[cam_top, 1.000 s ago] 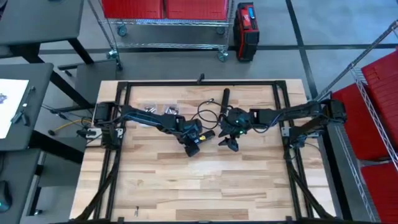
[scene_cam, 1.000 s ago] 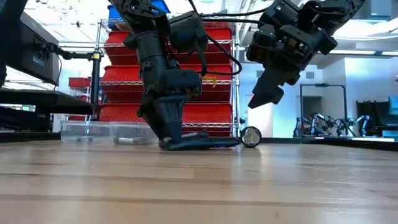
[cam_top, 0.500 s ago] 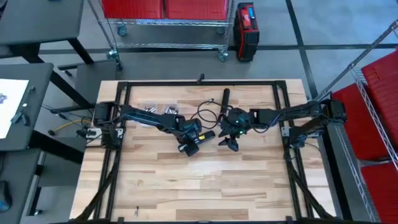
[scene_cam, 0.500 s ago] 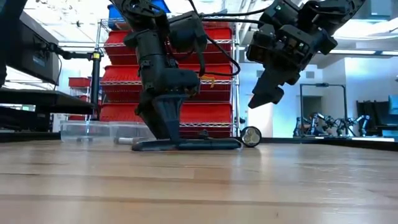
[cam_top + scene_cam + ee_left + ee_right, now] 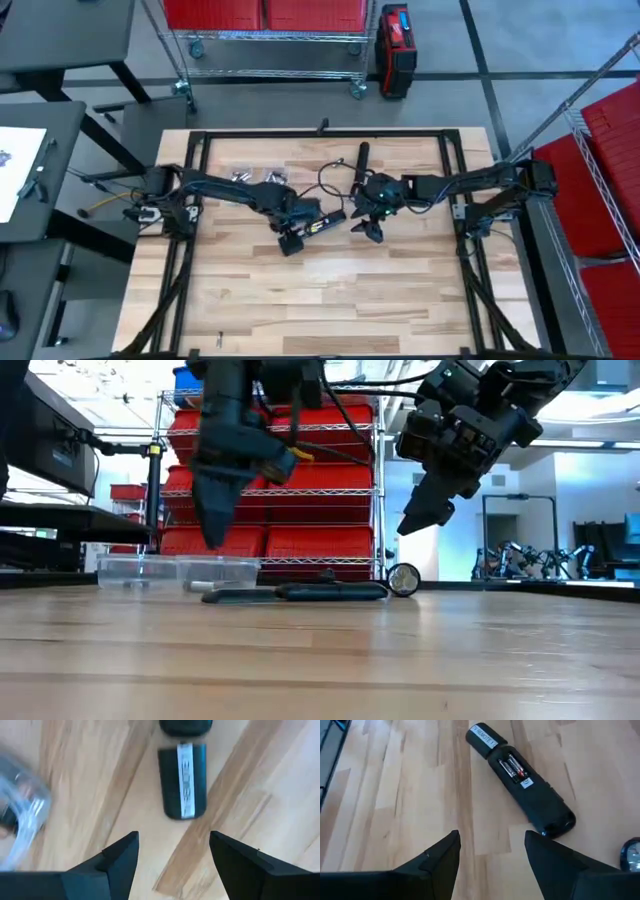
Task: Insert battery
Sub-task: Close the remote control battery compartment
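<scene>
The left gripper [image 5: 289, 242] hangs raised above the table [image 5: 300, 300], fingers spread and empty, pointing down just beside the remote [image 5: 527, 802]. The one remote lies flat near the table's middle, back open, two batteries [image 5: 512, 767] seated in its compartment, its cover [image 5: 183, 781] lying at one end. The right gripper [image 5: 370, 229] hovers, jaws apart and empty.

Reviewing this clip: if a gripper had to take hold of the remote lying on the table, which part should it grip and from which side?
Probably from above, fingers across the narrow width of the remote at its closed end, clear of the open bay where the batteries sit. It lies flat on the table, long and slim, so only its long sides offer opposing faces. Both the left gripper and right gripper hang open above it.
</scene>
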Motion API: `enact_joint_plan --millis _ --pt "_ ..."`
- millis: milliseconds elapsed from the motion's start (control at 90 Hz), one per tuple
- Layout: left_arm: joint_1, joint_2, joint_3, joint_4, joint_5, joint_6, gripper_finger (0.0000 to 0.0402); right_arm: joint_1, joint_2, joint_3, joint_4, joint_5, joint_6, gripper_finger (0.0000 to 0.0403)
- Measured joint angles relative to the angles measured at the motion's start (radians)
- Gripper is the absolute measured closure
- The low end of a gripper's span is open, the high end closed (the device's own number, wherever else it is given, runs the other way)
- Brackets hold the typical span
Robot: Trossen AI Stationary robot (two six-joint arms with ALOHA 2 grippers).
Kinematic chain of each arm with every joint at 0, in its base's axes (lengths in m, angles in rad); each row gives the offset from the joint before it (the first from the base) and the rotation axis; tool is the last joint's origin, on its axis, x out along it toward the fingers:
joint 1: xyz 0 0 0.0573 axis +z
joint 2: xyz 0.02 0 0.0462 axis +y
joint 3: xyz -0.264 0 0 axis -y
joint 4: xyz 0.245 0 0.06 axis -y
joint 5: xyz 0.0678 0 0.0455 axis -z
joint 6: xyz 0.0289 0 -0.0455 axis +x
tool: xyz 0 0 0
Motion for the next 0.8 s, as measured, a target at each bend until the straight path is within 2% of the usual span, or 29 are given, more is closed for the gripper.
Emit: enact_joint_plan --millis 144,256,344,489,689,800 --pt "-0.056 -0.097 -0.183 0.113 0.020 -0.139 0.0178 0.000 0.000 0.000 0.001 0.003 -0.038 0.0191" --pt "-0.073 -0.155 -0.347 0.301 0.062 -0.296 0.0178 0.000 0.007 0.000 0.005 0.018 -0.054 0.0191" --pt "-0.085 -0.169 -0.420 0.453 0.059 -0.338 0.0178 0.000 0.031 0.000 0.004 0.027 -0.064 0.0191" --pt "-0.081 -0.143 -0.450 0.531 0.044 -0.315 0.0178 0.000 0.103 0.000 0.004 0.028 -0.086 0.0191" --pt "-0.060 -0.129 -0.447 0.524 0.039 -0.262 0.0178 -0.002 0.198 -0.001 0.049 0.046 -0.250 0.0191" --pt "-0.053 -0.131 -0.448 0.523 0.039 -0.247 0.0178 -0.002 0.203 -0.001 0.074 0.089 -0.307 0.0191"
